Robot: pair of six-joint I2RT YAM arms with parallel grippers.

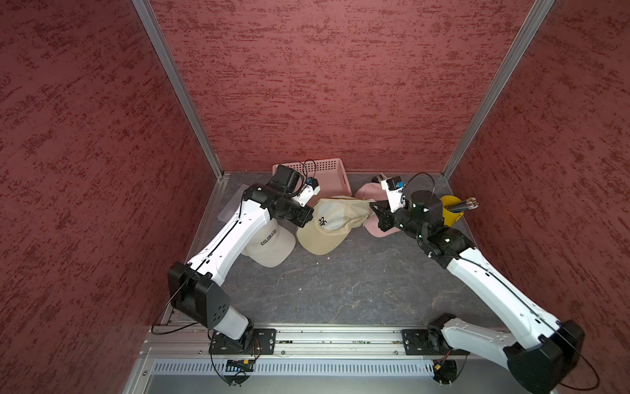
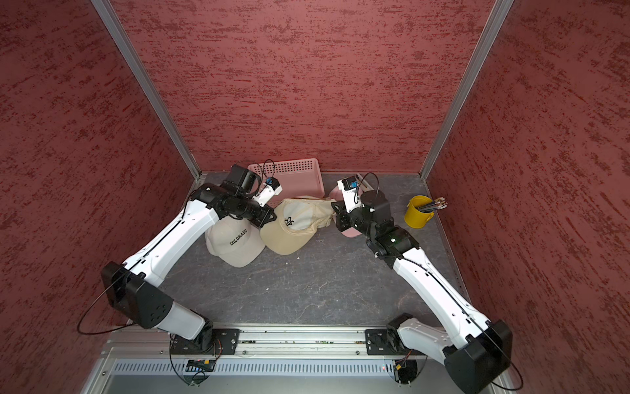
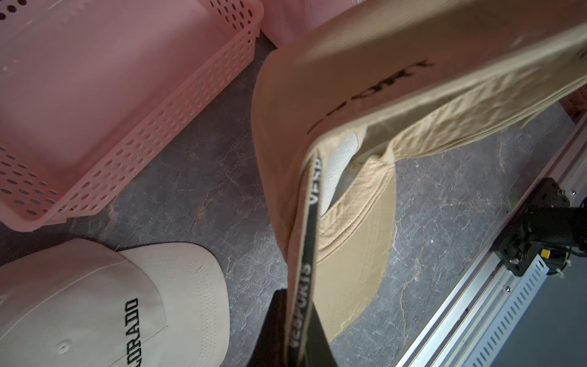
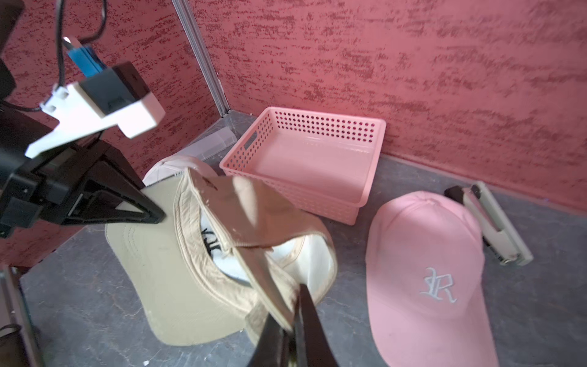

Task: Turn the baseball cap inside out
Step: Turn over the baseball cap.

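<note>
Right wrist view: the right gripper (image 4: 290,330) is seen pressed together on a fold of rim fabric of the tan baseball cap (image 4: 178,279). In the left wrist view the left gripper (image 3: 297,333) is seen clamped on the black lettered sweatband tape (image 3: 309,222) at the opposite rim. The cap is held stretched between both arms, opening upward, over the back middle of the dark tabletop (image 1: 341,290). Whether the brim touches the surface cannot be told. Pale lining is exposed, so the turning is judged as partly done. For the step in hand, both pinches are best confined to the rim. The rims are to be drawn apart and down evenly so that the crown is pushed through the opening. The thin fabric pinch on the right is judged likelier to slip than the taped band. Count: three caps are noted, the tan one, a cream COLORADO cap (image 1: 269,244) and a pink cap (image 4: 425,273). One pink perforated basket (image 4: 311,165) is noted. One yellow cup (image 2: 417,213) is noted, its pencils too small to be counted. One white stapler (image 4: 495,228) and two grippers are noted.
</note>
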